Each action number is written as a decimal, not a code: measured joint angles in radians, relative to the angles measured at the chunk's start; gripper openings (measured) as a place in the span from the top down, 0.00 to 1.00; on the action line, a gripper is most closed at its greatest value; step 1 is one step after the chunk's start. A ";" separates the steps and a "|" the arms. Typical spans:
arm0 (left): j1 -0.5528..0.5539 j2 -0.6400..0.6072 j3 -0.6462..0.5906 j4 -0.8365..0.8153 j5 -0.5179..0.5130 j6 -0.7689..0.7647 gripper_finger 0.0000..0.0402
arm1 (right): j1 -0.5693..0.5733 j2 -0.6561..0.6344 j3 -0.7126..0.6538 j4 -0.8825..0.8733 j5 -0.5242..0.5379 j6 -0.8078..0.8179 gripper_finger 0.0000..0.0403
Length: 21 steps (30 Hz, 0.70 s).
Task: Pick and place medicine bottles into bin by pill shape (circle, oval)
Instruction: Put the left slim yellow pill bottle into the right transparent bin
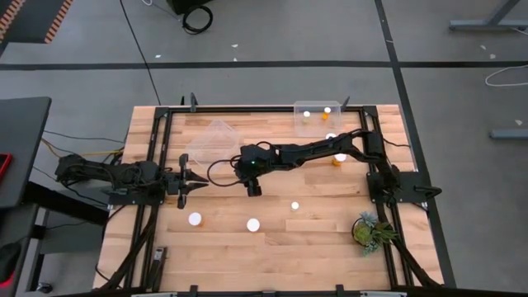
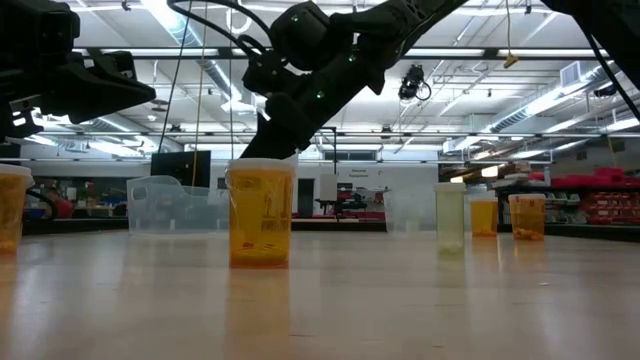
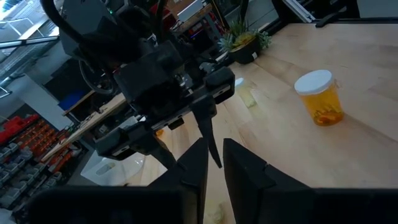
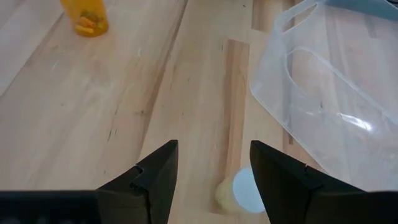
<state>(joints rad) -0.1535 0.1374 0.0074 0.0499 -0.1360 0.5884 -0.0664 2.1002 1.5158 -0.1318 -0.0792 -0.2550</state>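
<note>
Orange translucent bottles (image 1: 252,223): two stand upright on the bare wood near the table's front, white caps up, long axes vertical.
Other bottles: two sit inside the far clear bin (image 1: 318,118); more stand beside the right arm.
Near bin (image 1: 210,137): clear, holds no bottle.
Label text: whether the closest bottle (image 2: 261,214) bears any can't be made out.
Right gripper (image 4: 213,174): fingers spread apart, holding nothing, above mid-table.
Left gripper (image 1: 191,186): fingers nearly together, holding nothing, at the table's left.

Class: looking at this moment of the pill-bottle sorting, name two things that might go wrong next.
The right gripper hangs open near the left gripper, so the arms might collide. Below its open fingers a bottle stands close to the clear bin; a careless descent might tip the bottle or nudge the bin.
</note>
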 joint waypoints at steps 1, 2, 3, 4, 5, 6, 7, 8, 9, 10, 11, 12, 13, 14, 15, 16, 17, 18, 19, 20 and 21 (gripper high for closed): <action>0.000 0.000 0.000 0.000 0.000 0.000 0.86 | -0.003 0.000 0.000 0.000 0.000 0.000 0.49; 0.000 0.000 0.000 0.000 0.000 0.000 0.86 | -0.005 0.000 0.000 0.000 0.000 0.000 0.49; 0.000 0.000 0.000 0.000 0.000 0.000 0.87 | -0.007 0.000 0.000 0.000 0.000 -0.002 0.49; 0.000 0.000 0.000 0.000 0.000 0.000 0.87 | -0.010 0.000 0.000 0.000 0.000 -0.006 0.49; 0.000 0.000 0.000 0.000 0.000 0.000 0.87 | -0.012 0.000 0.000 0.001 0.000 -0.009 0.49; 0.000 0.000 0.000 0.000 0.000 0.000 0.87 | -0.012 0.000 0.000 0.003 0.000 -0.010 0.49; 0.000 0.000 0.000 0.000 0.000 0.000 0.87 | -0.016 0.000 0.000 0.006 0.000 -0.010 0.49; 0.000 0.000 0.000 0.000 0.000 0.000 0.86 | -0.020 0.000 0.000 0.009 0.000 -0.010 0.49; 0.000 0.000 0.000 0.000 0.000 0.000 0.86 | -0.025 0.000 0.000 0.010 0.000 -0.010 0.49; 0.000 0.000 0.000 0.000 0.000 0.000 0.86 | -0.031 0.000 0.000 0.008 0.000 -0.008 0.49; 0.000 0.000 0.000 0.000 0.000 0.000 0.85 | -0.036 0.000 -0.002 0.007 -0.001 -0.004 0.49; 0.000 0.000 0.000 0.000 0.000 0.000 0.85 | -0.041 0.000 -0.007 0.011 -0.003 0.001 0.49; 0.000 0.000 0.000 0.000 0.000 0.000 0.85 | -0.045 0.000 -0.015 0.022 -0.007 0.002 0.49; 0.000 0.000 0.000 0.000 0.000 0.000 0.85 | -0.047 0.000 -0.024 0.029 -0.007 0.003 0.49; 0.000 0.000 0.000 0.000 0.000 0.000 0.85 | -0.050 0.000 -0.031 0.030 -0.007 0.006 0.49; 0.000 0.000 0.000 0.000 0.000 0.000 0.86 | -0.053 0.000 -0.037 0.034 -0.008 0.008 0.49; 0.000 0.000 0.000 0.000 0.000 0.000 0.86 | -0.054 0.000 -0.041 0.037 -0.012 0.008 0.49; 0.000 0.000 0.000 0.000 0.000 0.000 0.86 | -0.054 0.000 -0.048 0.044 -0.016 0.009 0.49; 0.000 0.000 0.000 0.000 0.000 0.000 0.87 | -0.054 0.000 -0.056 0.052 -0.016 0.009 0.49; 0.000 0.000 0.000 0.000 0.000 0.000 0.87 | -0.054 0.000 -0.064 0.055 -0.016 0.013 0.49; 0.000 0.000 0.000 0.000 0.000 0.000 0.87 | -0.054 0.000 -0.069 0.056 -0.016 0.017 0.49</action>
<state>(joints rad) -0.1535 0.1375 0.0078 0.0501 -0.1360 0.5880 -0.1200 2.1002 1.4467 -0.0757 -0.0952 -0.2384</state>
